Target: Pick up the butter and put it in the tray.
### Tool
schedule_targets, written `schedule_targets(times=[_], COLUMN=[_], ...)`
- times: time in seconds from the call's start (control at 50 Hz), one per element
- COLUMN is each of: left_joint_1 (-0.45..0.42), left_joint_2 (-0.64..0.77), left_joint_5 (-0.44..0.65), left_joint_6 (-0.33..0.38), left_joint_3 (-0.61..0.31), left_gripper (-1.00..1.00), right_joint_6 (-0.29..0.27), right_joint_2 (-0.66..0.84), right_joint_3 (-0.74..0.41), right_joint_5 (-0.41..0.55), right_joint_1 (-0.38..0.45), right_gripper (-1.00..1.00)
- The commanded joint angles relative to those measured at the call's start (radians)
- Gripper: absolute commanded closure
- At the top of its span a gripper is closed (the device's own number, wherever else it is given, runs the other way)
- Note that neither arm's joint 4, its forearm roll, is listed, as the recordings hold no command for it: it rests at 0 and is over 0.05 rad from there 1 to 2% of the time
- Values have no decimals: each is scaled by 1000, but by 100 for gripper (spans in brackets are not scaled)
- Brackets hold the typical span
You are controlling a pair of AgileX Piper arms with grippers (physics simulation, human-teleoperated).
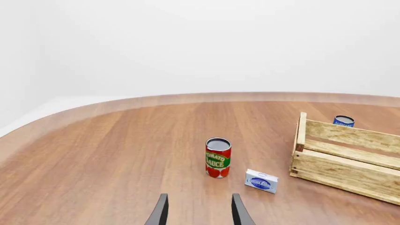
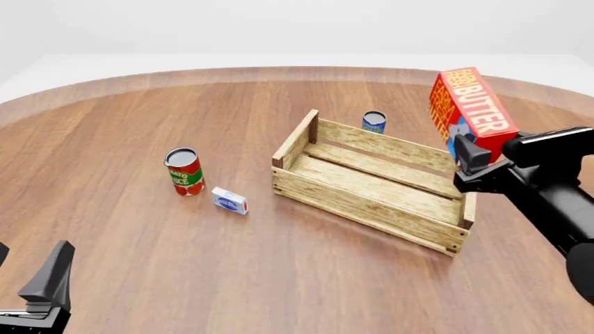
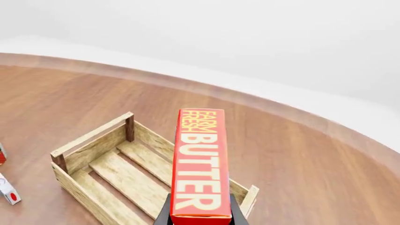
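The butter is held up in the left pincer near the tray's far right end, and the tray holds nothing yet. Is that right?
Not quite: the right pincer holds the butter, as the front view shows. The left pincer is open with nothing in it. The rest stands: the tray holds nothing yet.

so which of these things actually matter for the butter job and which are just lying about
For the job:
butter, held by the right gripper
tray

Just lying about:
tomato sauce can
small white-and-blue box
blue can behind the tray
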Motion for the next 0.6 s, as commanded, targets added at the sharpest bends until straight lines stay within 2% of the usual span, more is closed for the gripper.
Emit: schedule_targets(times=[0.02, 0.6], left_joint_1=[0, 0], left_joint_2=[0, 0], left_joint_5=[0, 0], left_joint_6=[0, 0], left_joint_3=[0, 0], left_gripper=[-100, -100], right_joint_6=[31, 19], right_joint_2=[62, 221], right_joint_3=[-43, -125], right_joint_5=[-37, -78], right_joint_1=[20, 53], right_gripper=[100, 100])
